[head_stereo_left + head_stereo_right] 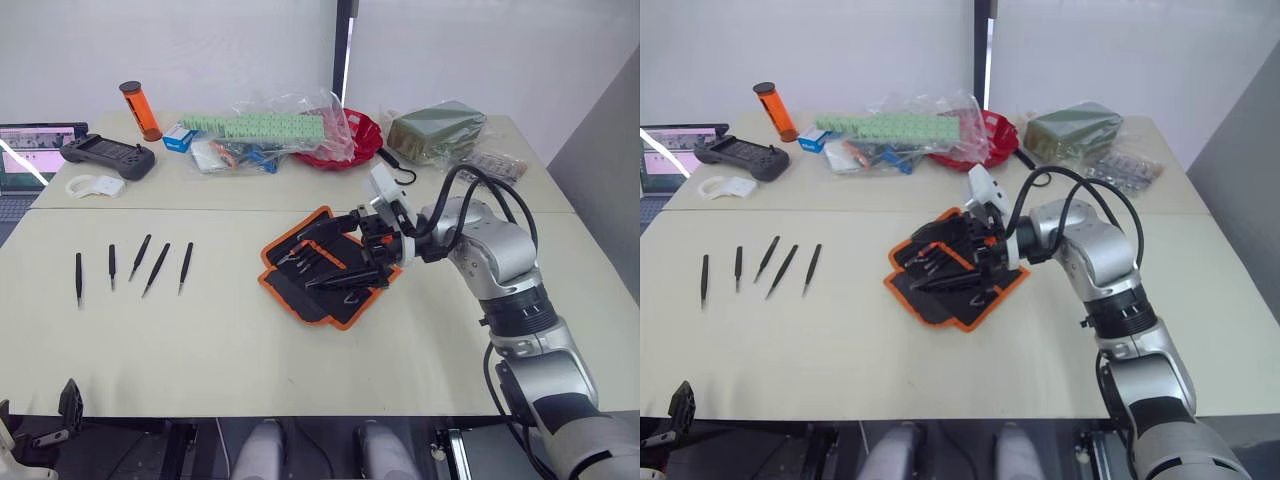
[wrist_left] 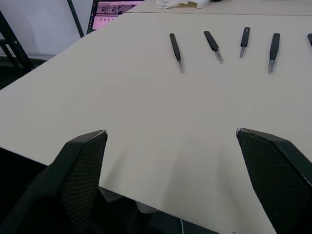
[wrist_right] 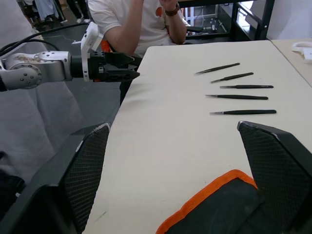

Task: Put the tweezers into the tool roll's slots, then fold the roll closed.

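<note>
Left eye view takes in the long cream bench (image 1: 250,330) first, a seam running across it about halfway back. On the half nearer the robot, right of centre, the tool roll (image 1: 330,268) lies open and skewed, one corner pointing toward the near edge, its orange trim outlining the black fabric. The slots (image 1: 310,258) show as a short row of pockets with orange stitching on the inner face; several pockets already hold slim tools.

The right gripper (image 1: 345,250) hangs directly over the roll, arm reaching in from the bench's right side. In the right wrist view its two fingers stand wide apart with nothing between them, the roll's orange-edged corner just beneath. The left gripper (image 2: 170,151) sits low at the near left corner of the bench, fingers likewise spread and empty, pointing across the surface toward the tools.

The tweezers (image 1: 148,265), all five, lie in a loose row toward the left end of the near half, well apart from the roll, tips toward the near edge.

Judging from that, loading is under way: the step in hand looks like putting the tweezers into the roll. The next move calls for the left gripper to reach forward, pinch one slim tweezer off the flat bench, a low and precise grasp, and carry it rightward to a slot mouth.
</note>
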